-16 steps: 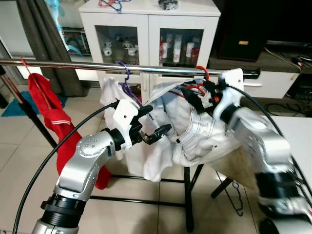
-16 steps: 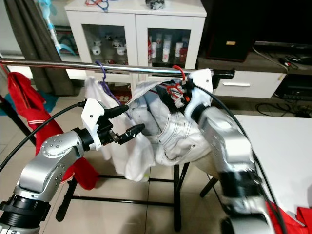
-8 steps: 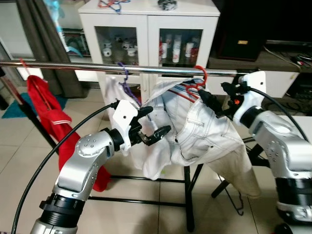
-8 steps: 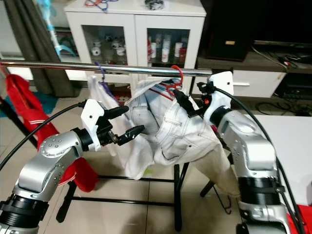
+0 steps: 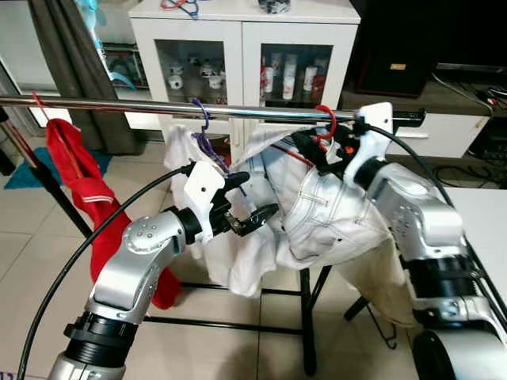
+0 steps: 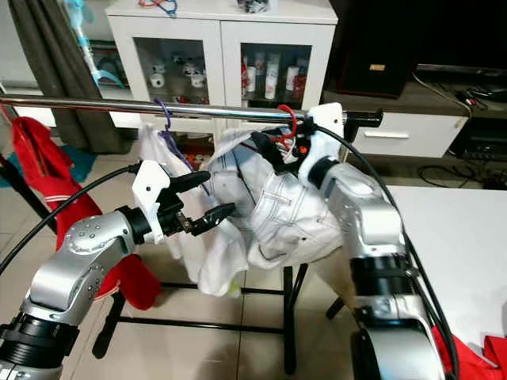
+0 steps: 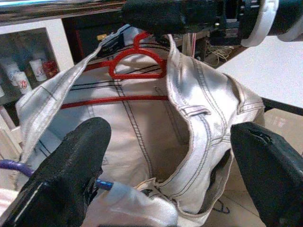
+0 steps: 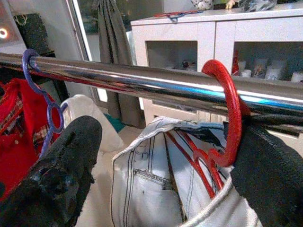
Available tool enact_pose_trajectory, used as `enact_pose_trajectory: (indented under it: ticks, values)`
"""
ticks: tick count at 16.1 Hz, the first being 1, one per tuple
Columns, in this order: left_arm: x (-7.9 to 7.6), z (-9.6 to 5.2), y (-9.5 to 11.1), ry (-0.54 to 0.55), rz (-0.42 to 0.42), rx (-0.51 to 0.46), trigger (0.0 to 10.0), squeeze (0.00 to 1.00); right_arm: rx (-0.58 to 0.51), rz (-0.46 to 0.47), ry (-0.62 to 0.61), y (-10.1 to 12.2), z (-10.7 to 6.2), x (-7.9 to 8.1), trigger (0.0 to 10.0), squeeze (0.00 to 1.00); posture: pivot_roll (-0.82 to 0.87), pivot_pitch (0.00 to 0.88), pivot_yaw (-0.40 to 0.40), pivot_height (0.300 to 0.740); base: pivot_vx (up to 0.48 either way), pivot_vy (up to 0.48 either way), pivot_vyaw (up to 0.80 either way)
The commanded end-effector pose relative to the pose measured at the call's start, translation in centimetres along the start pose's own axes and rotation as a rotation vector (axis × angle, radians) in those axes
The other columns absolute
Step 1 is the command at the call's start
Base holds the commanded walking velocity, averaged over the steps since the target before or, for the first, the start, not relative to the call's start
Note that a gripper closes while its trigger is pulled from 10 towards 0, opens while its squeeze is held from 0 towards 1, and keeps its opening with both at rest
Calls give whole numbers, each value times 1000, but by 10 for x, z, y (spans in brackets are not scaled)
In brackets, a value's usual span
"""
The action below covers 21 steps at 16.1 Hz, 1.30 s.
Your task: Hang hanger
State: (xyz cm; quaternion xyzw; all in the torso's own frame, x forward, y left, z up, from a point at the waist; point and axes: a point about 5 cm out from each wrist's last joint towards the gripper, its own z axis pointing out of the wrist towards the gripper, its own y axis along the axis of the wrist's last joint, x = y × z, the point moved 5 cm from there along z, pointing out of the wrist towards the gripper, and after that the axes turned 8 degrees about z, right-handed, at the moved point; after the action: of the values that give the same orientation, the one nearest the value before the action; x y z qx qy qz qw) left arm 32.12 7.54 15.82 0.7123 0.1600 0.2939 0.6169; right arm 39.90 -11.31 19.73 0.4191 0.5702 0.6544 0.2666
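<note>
A red hanger (image 5: 325, 120) carrying white jeans (image 5: 337, 207) hangs by its hook (image 8: 227, 109) on the chrome rail (image 5: 119, 104). My right gripper (image 5: 310, 150) is open just under the rail, its fingers spread on either side of the hanger's neck. One fingertip (image 8: 265, 170) touches the hook. My left gripper (image 5: 258, 197) is open in front of the jeans' left side, at waistband height, with nothing held. In the left wrist view the jeans' waistband (image 7: 189, 118) and the red hanger's bar (image 7: 113, 100) lie between its fingers.
A purple hanger (image 5: 204, 131) with a white garment (image 5: 184, 154) hangs to the left on the same rail, and a red garment (image 5: 75, 182) further left. A white glass-door cabinet (image 5: 245, 47) stands behind. A white table (image 5: 487, 214) edge is at right. The rack's black legs (image 5: 305, 317) cross below.
My right gripper, drawn off to the right half a second ago, has come back left to the red hanger's hook at the rail. The jeans have swung a little. The left arm has stayed put.
</note>
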Motion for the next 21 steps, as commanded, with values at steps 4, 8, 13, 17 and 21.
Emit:
enact_pose_trajectory:
  ticks: [4, 8, 13, 17, 21]
  values:
    - [0, -2, 0, 9, 10, 3, 10000, 0, -5, 12, 33, -2, 8, 3, 471, 0, 7, 0, 19, 740, 0, 0, 0]
    - [0, -1, 0, 7, 11, 1, 10000, 0, -21, 35, 29, -1, 14, 2, 0, 0, 5, 0, 24, 740, 0, 0, 0]
    - [1, -1, 0, 12, 14, 3, 10000, 0, -19, 43, 22, -3, 18, 1, 0, 0, 10, 0, 20, 740, 0, 0, 0]
    - [1, -1, -1, 14, 15, 5, 10000, 0, -21, 42, 6, -3, 18, -3, 0, 0, 12, 0, 19, 740, 0, 0, 0]
    - [1, -1, -1, 11, 15, 6, 10000, 0, -26, 41, -2, -2, 17, -5, 0, 0, 9, 0, 23, 740, 0, 0, 0]
